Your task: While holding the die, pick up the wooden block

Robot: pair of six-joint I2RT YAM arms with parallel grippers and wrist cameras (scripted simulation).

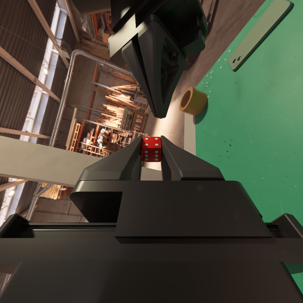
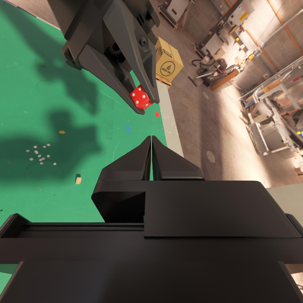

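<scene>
The left tool [image 1: 151, 148] is clamped on the red die [image 1: 151, 148], which sits between its two fingertips and is lifted clear of the green surface [image 1: 255, 147]. The right wrist view shows the same grip from the other side: the die [image 2: 140, 97] is pinched near the ends of the fingers, high above the surface. So the first half of the task, holding the die, looks done.

The right tool [image 2: 151, 139] has its fingers together, with only a thin slit between them, and it carries nothing. It also hangs well above the surface and near the surface edge.

The wooden block [image 2: 78, 180] is a small pale cube that lies on the green surface, well apart from both tools, to the lower left in the right wrist view. It lies beside a patch of white dots [image 2: 39, 155], at the border of a dark shadow. Nothing touches it.

In my judgement the step in hand is the approach to the block with the free right tool. The next move calls for spreading its fingers apart, carrying it over the block, turning it to point downward and lowering it so that the fingers stand on two opposite faces. Meanwhile the left tool must not loosen its grip on the die.

A yellow tape roll [image 1: 193, 101] and a grey-green phone [image 1: 260, 35] also lie on the surface, away from the block.
</scene>
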